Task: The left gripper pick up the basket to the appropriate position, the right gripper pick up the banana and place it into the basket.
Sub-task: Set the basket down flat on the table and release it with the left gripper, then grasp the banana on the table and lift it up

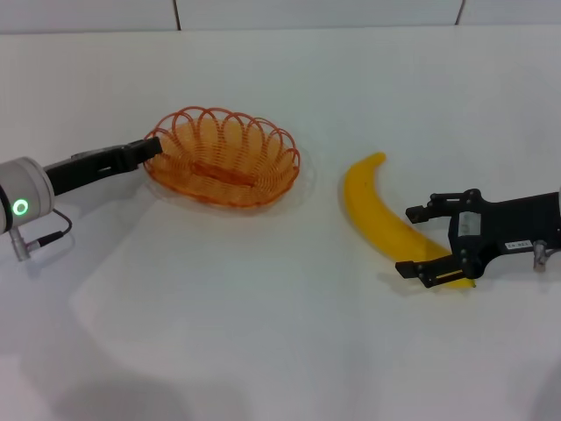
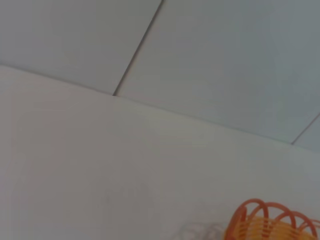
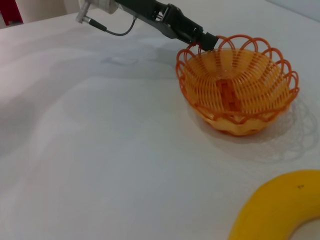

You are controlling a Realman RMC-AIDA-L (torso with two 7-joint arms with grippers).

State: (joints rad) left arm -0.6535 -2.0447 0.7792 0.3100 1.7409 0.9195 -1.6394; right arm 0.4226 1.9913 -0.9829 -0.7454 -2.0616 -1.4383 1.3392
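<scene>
The orange wire basket point(image 1: 224, 160) stands on the white table, left of centre; nothing lies in it. My left gripper point(image 1: 151, 149) reaches in from the left and is just opening at the basket's left rim. The right wrist view shows this gripper at the basket point(image 3: 235, 90). The yellow banana point(image 1: 379, 210) lies on the table to the basket's right. My right gripper point(image 1: 419, 240) is open, with one finger on each side of the banana's near end. The left wrist view shows only a bit of the basket's rim point(image 2: 272, 222). The right wrist view shows one end of the banana point(image 3: 280, 210).
The white table point(image 1: 263, 333) stretches around both objects. A wall with panel seams stands behind its far edge point(image 1: 263, 26). The left arm's cable point(image 1: 44, 239) hangs by its grey-white cuff.
</scene>
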